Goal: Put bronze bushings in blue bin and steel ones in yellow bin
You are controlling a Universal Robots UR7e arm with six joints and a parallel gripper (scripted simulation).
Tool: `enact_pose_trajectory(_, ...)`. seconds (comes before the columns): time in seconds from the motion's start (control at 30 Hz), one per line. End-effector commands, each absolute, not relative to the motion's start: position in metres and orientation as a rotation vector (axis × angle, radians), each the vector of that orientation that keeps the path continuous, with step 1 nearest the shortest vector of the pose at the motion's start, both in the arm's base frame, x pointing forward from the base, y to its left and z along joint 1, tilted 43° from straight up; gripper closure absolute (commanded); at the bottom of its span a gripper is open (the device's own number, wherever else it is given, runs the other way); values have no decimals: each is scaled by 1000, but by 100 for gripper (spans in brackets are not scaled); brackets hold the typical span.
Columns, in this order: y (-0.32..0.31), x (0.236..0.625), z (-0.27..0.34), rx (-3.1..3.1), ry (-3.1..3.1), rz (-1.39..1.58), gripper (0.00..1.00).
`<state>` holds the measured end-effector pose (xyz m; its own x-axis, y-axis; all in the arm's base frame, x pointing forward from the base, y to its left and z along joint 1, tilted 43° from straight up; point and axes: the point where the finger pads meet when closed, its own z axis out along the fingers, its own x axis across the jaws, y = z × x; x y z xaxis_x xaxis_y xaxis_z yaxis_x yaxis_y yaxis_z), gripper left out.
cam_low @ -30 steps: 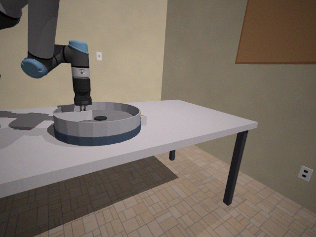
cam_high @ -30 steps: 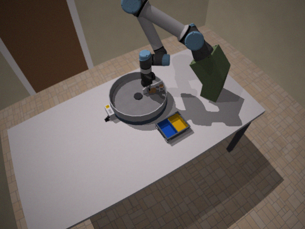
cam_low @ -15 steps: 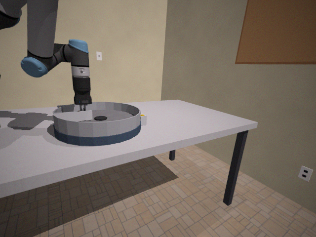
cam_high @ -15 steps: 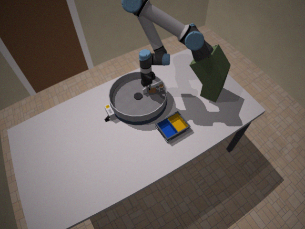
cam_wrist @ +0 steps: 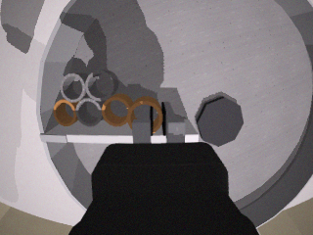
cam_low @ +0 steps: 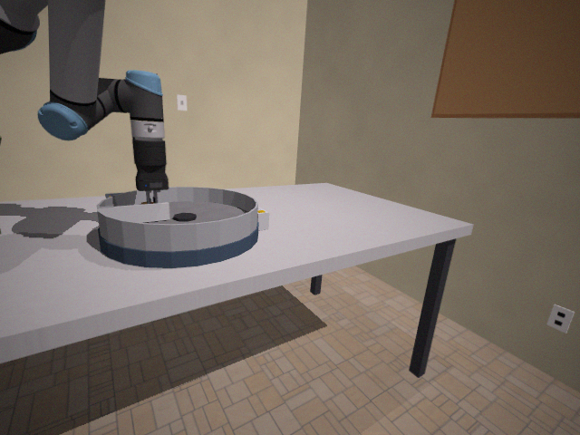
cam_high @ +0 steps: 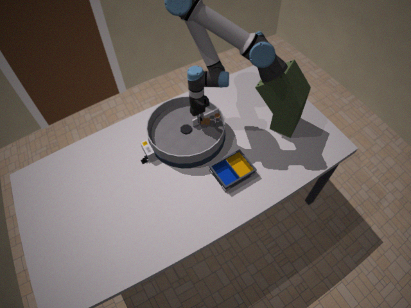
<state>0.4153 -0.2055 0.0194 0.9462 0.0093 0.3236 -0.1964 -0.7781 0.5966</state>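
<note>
Table: white top (cam_high: pixel 99 215) (cam_low: pixel 327 234), bearing the turntable and both bins.
Arm: grey and blue (cam_high: pixel 228 26) (cam_low: pixel 74 51), wrist upright over the turntable.
Turntable: round, high-walled (cam_high: pixel 182 160) (cam_low: pixel 178 238) (cam_wrist: pixel 245 49); six bushings inside, three bronze, three steel.
Bins: blue (cam_high: pixel 226 174) and yellow (cam_high: pixel 240 164), side by side in one tray, just beside the turntable.
Fence: pale, straight (cam_high: pixel 212 113) (cam_low: pixel 140 212) (cam_wrist: pixel 98 138), bushings grouped along one side.
Gripper: fingers (cam_high: pixel 200 122) (cam_low: pixel 151 200) down inside the turntable, a narrow gap between them; whether clenched on a bushing, cannot tell.
Near bushing: bronze (cam_high: pixel 205 121) (cam_wrist: pixel 131 110), at the fingertips, one finger overlapping its ring in the wrist view.
Next bushing: bronze (cam_wrist: pixel 116 123), just beside the near one.
Far bushing: bronze (cam_wrist: pixel 66 123), at the group's outer end.
Steel bushings: one (cam_wrist: pixel 88 101) between bronze ones, two (cam_wrist: pixel 73 74) behind, farther from the fence.

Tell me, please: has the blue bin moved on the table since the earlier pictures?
No. In the top view, the blue bin keeps the same spot relative to the long front edge of the table.
</note>
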Motion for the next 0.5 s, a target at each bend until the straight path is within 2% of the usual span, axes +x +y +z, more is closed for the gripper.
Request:
enact_pose_trajectory(0.0,-205,415,20,2432,-131,410,100)
enact_pose_trajectory(0.47,-202,414,24,2432,-131,410,100)
